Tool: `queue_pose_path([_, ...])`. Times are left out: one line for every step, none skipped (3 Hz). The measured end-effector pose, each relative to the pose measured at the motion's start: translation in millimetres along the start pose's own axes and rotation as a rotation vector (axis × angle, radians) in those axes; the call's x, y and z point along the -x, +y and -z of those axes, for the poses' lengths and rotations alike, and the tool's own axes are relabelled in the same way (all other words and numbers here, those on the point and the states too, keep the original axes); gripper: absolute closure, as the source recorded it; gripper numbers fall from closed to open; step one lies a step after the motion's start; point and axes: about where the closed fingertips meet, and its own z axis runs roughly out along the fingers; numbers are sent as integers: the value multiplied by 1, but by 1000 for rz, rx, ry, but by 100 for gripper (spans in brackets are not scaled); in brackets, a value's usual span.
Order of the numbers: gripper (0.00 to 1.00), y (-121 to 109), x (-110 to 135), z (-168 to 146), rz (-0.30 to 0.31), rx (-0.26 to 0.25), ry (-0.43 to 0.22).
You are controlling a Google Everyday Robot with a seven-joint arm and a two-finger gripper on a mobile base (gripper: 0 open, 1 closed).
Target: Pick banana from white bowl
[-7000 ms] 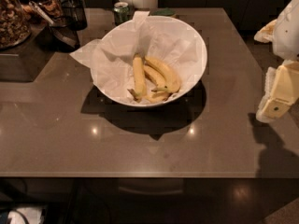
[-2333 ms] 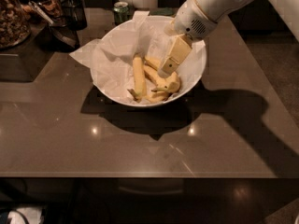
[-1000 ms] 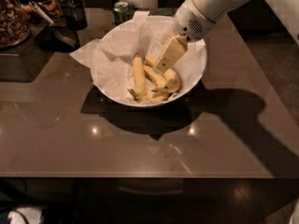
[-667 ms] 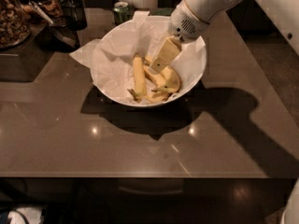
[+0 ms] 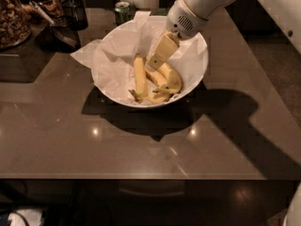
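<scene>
A broad brown table [image 5: 70,140] with a glossy top fills the view, and a white robot arm [image 5: 202,4] reaches in from the upper right. The white bowl [image 5: 205,55] sits on the far half of the table, lined with crumpled white paper [image 5: 113,55]. Inside it lies the banana [image 5: 172,77], curved, on the right of the pile, beside a straighter banana [image 5: 139,74] and a shorter one [image 5: 157,97]. The gripper [image 5: 154,62] hangs low inside the bowl, its tip just at the banana's upper end; whether it is apart or closed cannot be told. A green can [image 5: 122,11] stands behind the bowl.
</scene>
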Motion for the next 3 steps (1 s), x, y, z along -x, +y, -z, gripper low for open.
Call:
queue_pose_path([23, 3, 9, -1, 20, 5, -14])
queue_pose_path([29, 5, 11, -10, 21, 27, -26])
queue_pose_path([30, 5, 2, -19, -3, 51, -25])
